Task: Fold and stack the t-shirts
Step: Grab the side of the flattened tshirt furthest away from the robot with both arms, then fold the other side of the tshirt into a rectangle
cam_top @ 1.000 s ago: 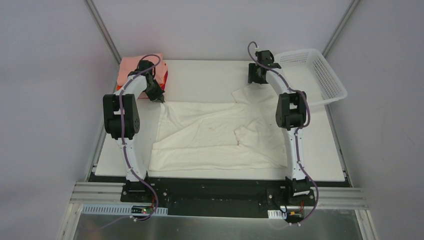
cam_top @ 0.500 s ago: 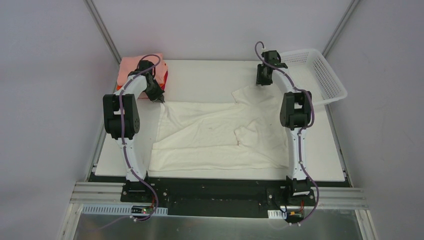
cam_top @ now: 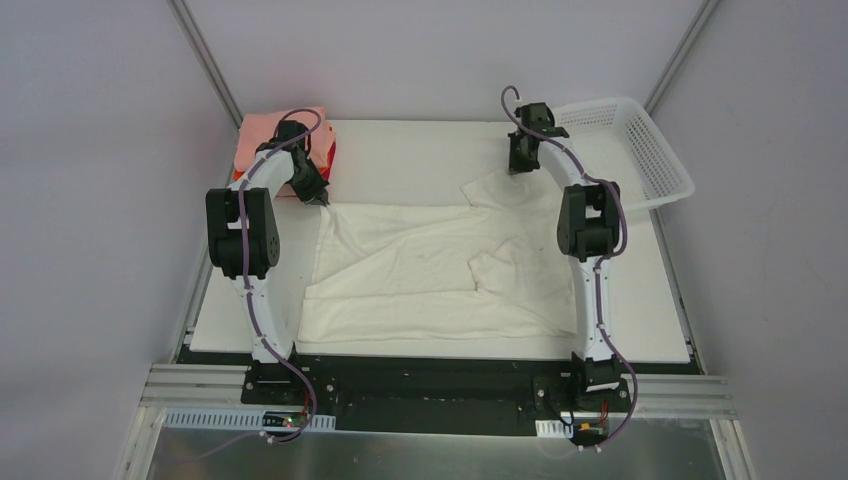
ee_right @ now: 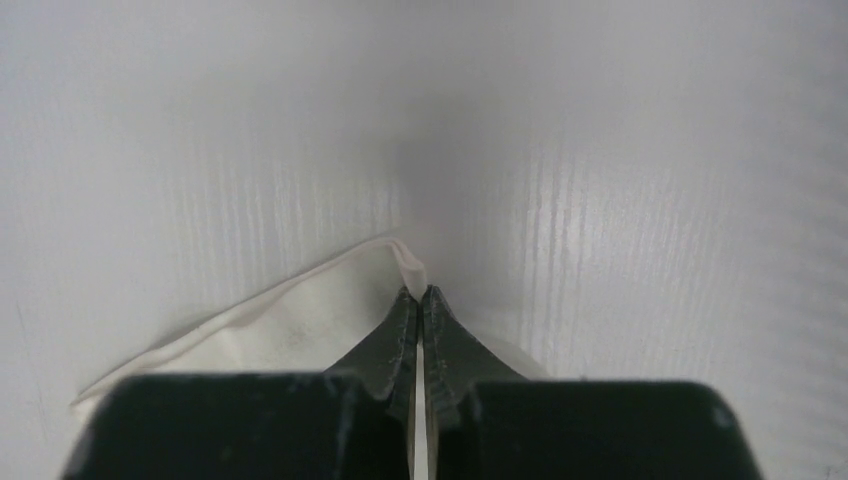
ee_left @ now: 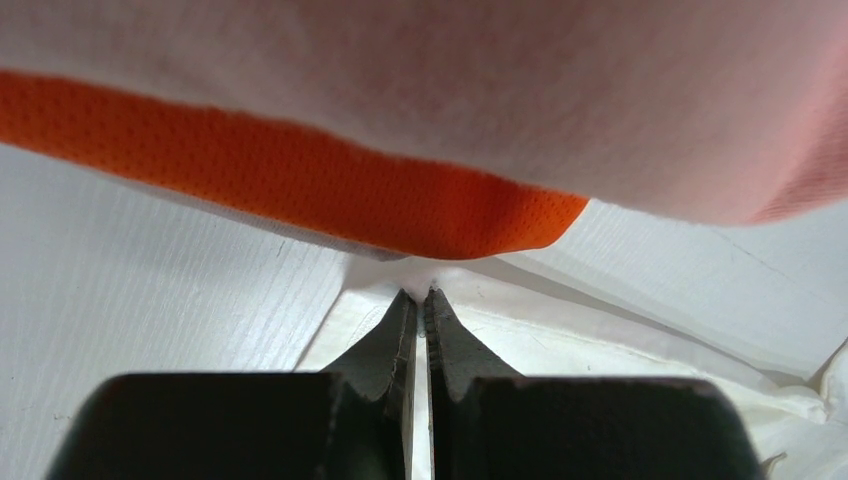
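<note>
Shirt [cam_top: 420, 265] corners pinched, left claw [ee_left: 421, 296] and right claw [ee_right: 420, 293] clamped tight

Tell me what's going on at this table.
A large cream-white shirt lies spread and rumpled on the table, pinched at two corners. The left claw is shut on its far left corner, right beside the stack of folded shirts, pink on top with orange beneath. The right claw is shut on the far right corner, near the white basket. The shirt is not yet folded.
</note>
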### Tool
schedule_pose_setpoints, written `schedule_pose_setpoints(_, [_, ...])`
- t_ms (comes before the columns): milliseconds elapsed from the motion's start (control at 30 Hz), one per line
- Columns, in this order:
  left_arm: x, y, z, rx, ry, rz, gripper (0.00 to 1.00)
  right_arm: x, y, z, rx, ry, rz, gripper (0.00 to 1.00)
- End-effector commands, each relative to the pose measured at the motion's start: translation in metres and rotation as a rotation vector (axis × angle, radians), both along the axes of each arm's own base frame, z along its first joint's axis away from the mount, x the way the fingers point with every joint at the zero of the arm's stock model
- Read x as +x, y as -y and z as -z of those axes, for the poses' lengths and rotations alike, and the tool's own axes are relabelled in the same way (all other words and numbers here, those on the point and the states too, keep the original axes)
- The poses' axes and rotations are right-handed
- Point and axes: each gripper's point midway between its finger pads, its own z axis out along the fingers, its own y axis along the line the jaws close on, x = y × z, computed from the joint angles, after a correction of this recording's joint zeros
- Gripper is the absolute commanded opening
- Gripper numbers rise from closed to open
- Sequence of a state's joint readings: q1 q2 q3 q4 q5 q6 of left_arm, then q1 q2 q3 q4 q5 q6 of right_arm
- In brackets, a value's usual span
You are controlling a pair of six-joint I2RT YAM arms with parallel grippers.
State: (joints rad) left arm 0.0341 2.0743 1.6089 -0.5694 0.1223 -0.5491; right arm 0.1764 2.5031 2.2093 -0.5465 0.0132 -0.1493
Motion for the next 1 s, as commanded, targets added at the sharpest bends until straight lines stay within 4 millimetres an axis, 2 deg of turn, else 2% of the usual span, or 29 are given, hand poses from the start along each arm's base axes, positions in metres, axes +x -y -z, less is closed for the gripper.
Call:
schedule_pose_setpoints(0, [0.002,-0.001,-0.021,-0.011,0.038,0.018,0.00,0.000,-0.021,-0.064,0.093,0.124,-0.045,0.00])
schedule_pose_setpoints(133, [-0.004,0.001,-0.031,-0.022,0.053,0.027,0.00,-0.020,-0.025,-0.085,0.131,0.158,-0.067,0.00])
schedule_pose_setpoints(167, [-0.005,0.002,-0.033,-0.025,0.057,0.029,0.00,-0.026,-0.024,-0.098,0.137,0.183,-0.073,0.00])
schedule_pose_setpoints(200, [-0.007,0.004,-0.036,-0.032,0.063,0.033,0.00,-0.032,-0.024,-0.095,0.136,0.175,-0.077,0.00])
schedule_pose_setpoints(233, [-0.009,0.006,-0.039,-0.039,0.070,0.037,0.00,-0.040,-0.023,-0.106,0.139,0.193,-0.081,0.00])
schedule_pose_setpoints(333, [-0.015,0.009,-0.047,-0.054,0.090,0.042,0.00,-0.062,-0.021,-0.119,0.149,0.210,-0.099,0.00])
schedule_pose_setpoints(533, [-0.031,0.014,-0.063,-0.075,0.128,0.048,0.00,-0.110,-0.018,-0.130,0.186,0.214,-0.105,0.00])
schedule_pose_setpoints(767, [-0.064,0.011,-0.059,-0.052,0.123,0.029,0.00,-0.159,-0.010,-0.141,0.219,0.216,-0.061,0.00])
schedule_pose_setpoints(967, [-0.086,0.010,-0.061,-0.041,0.140,0.017,0.00,-0.200,0.003,-0.163,0.225,0.256,-0.013,0.00])
